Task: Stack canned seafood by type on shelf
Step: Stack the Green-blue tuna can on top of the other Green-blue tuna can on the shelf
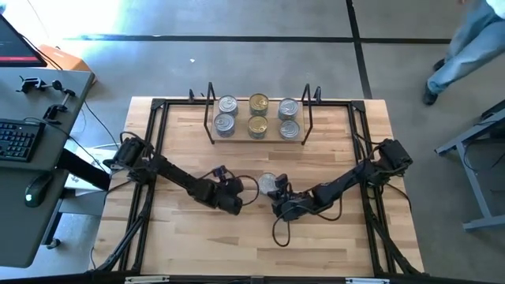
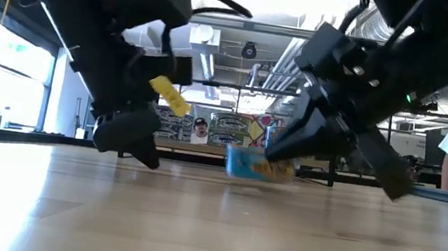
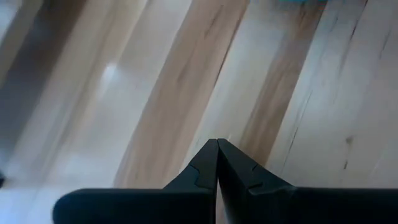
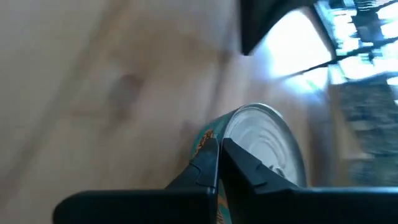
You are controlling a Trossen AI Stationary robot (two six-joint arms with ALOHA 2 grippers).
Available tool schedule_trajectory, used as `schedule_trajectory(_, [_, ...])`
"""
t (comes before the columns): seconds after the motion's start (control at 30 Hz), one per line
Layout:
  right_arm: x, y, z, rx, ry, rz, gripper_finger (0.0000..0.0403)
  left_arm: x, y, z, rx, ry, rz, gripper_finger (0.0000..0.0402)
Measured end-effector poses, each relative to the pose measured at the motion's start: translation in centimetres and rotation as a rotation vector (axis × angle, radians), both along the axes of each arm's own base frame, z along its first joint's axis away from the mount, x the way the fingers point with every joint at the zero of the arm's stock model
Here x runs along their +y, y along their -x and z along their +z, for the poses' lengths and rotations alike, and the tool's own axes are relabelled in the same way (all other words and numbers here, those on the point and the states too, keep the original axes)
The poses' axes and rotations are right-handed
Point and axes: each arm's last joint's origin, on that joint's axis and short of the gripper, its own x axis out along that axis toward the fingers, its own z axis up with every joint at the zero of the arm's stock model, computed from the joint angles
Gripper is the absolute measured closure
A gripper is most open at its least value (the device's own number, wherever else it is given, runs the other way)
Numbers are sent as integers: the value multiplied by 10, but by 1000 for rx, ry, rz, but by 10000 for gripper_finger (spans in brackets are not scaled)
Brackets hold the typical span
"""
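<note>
A silver-lidded tin (image 1: 267,183) lay on the table (image 1: 197,244) near its middle, partly hidden by the right tool (image 1: 278,192), whose fingers were pinching the tin's rim. Six more tins (image 1: 258,116) stood on the shelf (image 1: 237,134) at the far side. The left tool (image 1: 237,186), closed and empty, reached low just left of the tin.

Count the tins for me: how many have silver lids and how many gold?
Silver tins: 5, four on the shelf such as, one on the table by the right gripper
Gold tins: 2, both on the shelf
Total: 7
</note>
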Motion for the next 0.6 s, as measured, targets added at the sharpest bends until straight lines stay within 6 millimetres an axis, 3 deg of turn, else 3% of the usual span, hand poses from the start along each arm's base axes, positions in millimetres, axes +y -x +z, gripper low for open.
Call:
schedule_trajectory(0.3, [-9,-11,19,27,143,-96,403,-5,5,0,-3,-52,19,401])
schedule_trajectory(0.6, [-56,0,68,-15,164,-258,403,-4,5,0,-7,-54,26,401])
